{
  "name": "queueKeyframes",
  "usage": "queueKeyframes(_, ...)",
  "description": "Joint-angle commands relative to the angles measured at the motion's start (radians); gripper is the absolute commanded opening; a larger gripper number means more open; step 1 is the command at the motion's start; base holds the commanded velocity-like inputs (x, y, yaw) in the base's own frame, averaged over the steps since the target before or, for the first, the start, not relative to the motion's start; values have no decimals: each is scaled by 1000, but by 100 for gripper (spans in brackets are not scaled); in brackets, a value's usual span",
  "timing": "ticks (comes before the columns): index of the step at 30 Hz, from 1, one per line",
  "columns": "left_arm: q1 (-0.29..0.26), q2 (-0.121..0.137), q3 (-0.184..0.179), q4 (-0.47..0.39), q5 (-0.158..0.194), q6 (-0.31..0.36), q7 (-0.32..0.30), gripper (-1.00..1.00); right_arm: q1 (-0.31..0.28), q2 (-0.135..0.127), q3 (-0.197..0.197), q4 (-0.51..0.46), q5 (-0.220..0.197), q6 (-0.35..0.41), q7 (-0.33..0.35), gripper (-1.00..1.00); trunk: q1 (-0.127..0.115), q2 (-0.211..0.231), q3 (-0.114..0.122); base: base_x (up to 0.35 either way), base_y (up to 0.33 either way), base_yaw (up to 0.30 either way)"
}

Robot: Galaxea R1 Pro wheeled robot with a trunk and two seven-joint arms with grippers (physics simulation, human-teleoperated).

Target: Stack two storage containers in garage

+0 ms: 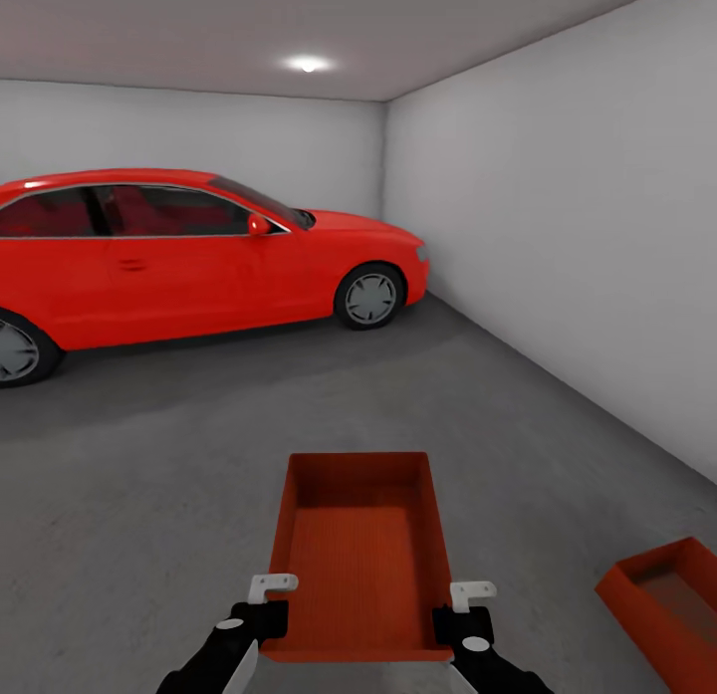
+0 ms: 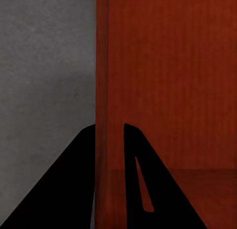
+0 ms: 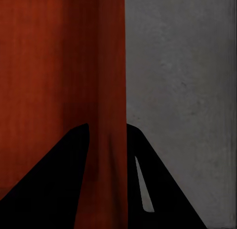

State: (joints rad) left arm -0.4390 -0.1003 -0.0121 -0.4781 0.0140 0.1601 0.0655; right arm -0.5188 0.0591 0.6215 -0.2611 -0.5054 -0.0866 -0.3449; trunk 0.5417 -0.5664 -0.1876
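Both the left gripper (image 1: 267,602) and right gripper (image 1: 468,610) pinch the carried container (image 1: 360,555) by its side walls; swing it level, right, over the second container (image 1: 665,606) on the concrete floor (image 1: 149,495); lower squarely.

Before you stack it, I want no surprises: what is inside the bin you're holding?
The held container looks empty: only its ribbed orange floor and bare inner walls show. The left gripper and right gripper pinch its side walls. The strip just inside its near wall is hidden.
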Motion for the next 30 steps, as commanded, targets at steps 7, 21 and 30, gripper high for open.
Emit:
queueKeyframes(7,0,15,-9,-5,-17,-8,11,-100,-2,-12,-6,11,-33,-8,-17,-100,0,-2,-2,0,0,-289)
queueKeyframes(21,0,14,-9,-12,-17,-6,11,-100,-2,-11,-6,11,-33,-7,-17,-100,0,-2,-2,0,0,-288)
queueKeyframes(30,0,14,-9,-14,-17,-5,11,-100,-2,-13,-6,11,-33,-7,-17,-100,0,-2,-2,0,0,-288)
